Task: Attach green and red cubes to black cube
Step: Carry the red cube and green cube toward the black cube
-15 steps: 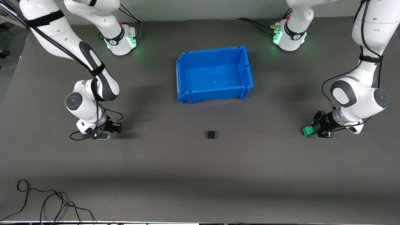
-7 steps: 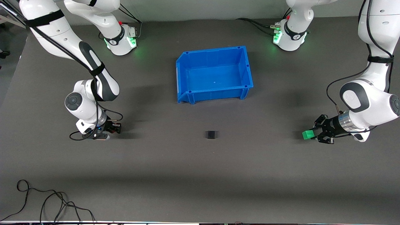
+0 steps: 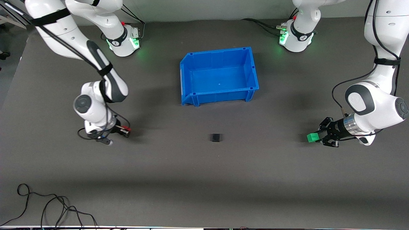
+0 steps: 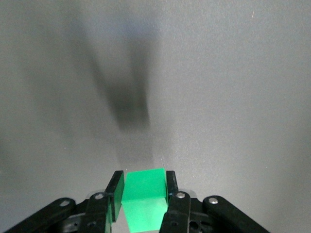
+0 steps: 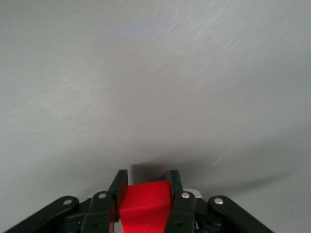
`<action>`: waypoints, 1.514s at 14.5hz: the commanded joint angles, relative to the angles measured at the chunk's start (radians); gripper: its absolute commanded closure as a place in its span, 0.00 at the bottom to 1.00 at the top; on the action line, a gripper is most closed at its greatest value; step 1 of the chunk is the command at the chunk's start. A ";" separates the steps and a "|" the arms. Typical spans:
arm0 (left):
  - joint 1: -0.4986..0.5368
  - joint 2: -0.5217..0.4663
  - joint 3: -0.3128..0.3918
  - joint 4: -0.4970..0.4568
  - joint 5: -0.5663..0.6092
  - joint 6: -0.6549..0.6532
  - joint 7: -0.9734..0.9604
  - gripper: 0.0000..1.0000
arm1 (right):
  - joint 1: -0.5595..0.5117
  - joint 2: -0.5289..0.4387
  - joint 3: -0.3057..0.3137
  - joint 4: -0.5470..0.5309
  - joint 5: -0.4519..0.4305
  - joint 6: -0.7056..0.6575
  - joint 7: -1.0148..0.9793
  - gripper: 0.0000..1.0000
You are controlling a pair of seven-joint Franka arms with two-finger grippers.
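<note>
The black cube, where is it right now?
In the front view, the black cube sits alone on the table, nearer the camera than the blue bin, about midway between the two grippers.

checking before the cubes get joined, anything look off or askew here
Nothing stands out. The left gripper holds the green cube squarely, the right gripper holds the red cube, the black cube sits flat on the table, and the blue bin stands upright.
</note>
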 commanded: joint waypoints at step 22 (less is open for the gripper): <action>-0.636 0.269 0.012 0.289 0.040 0.181 -0.640 0.84 | 0.436 0.459 -0.005 0.851 -0.004 -0.454 1.381 1.00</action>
